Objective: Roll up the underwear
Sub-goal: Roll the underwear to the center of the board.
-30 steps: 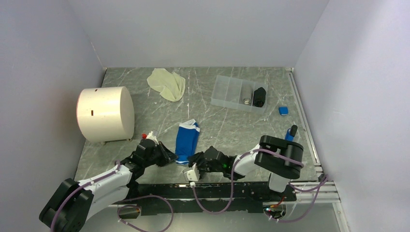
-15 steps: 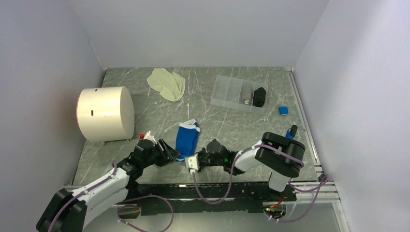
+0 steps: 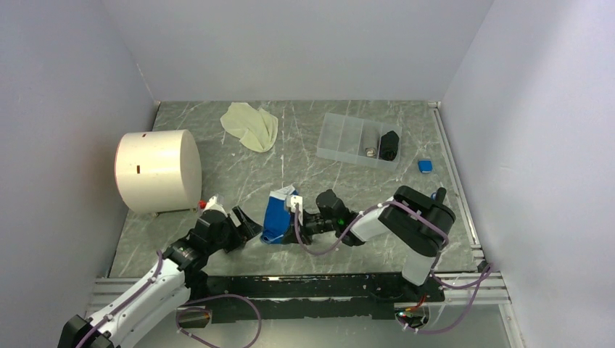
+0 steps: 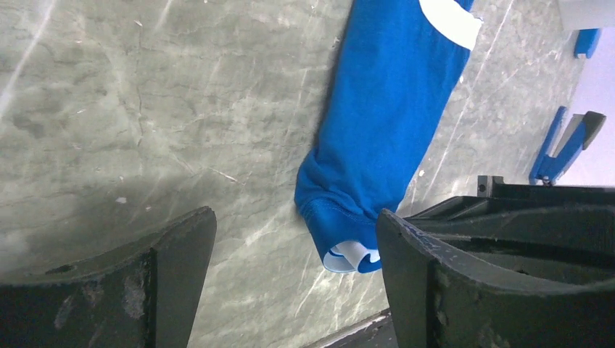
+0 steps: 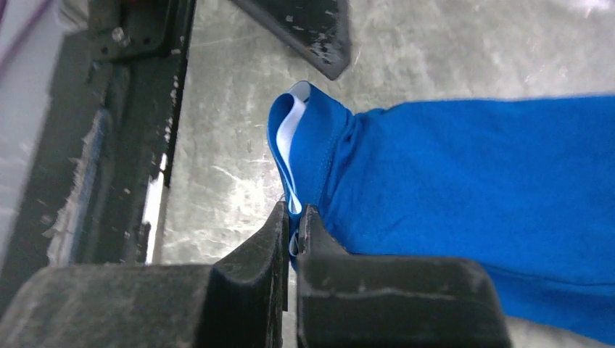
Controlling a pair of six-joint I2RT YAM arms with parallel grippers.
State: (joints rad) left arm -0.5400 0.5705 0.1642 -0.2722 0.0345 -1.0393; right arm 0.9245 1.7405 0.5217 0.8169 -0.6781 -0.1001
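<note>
The right pincer (image 5: 293,221) is clamped tight on the white-edged near end of the blue underwear (image 3: 279,215), which lies on the counter (image 3: 348,192) between the arms. The left pincer (image 4: 294,235) gapes wide beside it (holding nothing). The cream underwear (image 3: 250,125) lies crumpled far back.

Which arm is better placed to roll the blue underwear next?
The right arm: its jaws are shut on the edge of the blue underwear. The left arm has open jaws beside it, holding nothing.
</note>
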